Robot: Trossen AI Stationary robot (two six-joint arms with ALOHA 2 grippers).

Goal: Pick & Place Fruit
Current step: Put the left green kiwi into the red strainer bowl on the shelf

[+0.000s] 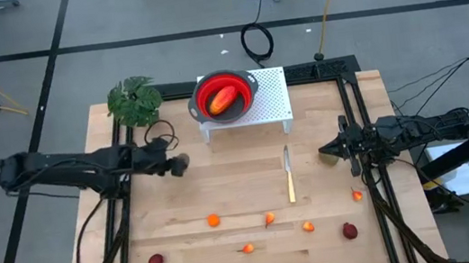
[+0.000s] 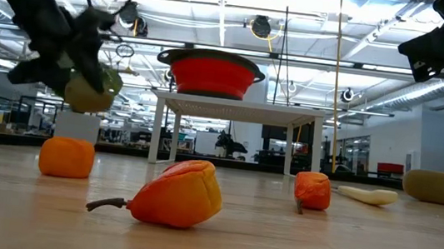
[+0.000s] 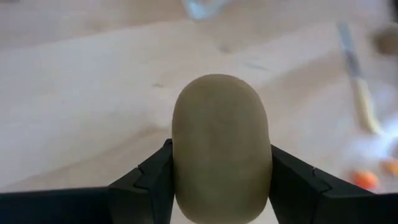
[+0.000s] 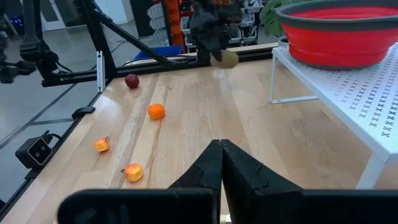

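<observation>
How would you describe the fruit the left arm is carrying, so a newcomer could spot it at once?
Start at the leafy plant on the wooden table's far left corner; just in front of it the left gripper hangs above the boards. Between its jaws sits the brown oval fruit. It is dull brown and held in the air, while the small orange and red fruits lie on the table.

Bowl on rack at table's back; plant to its left; knife centre; small fruits scattered along front.
</observation>
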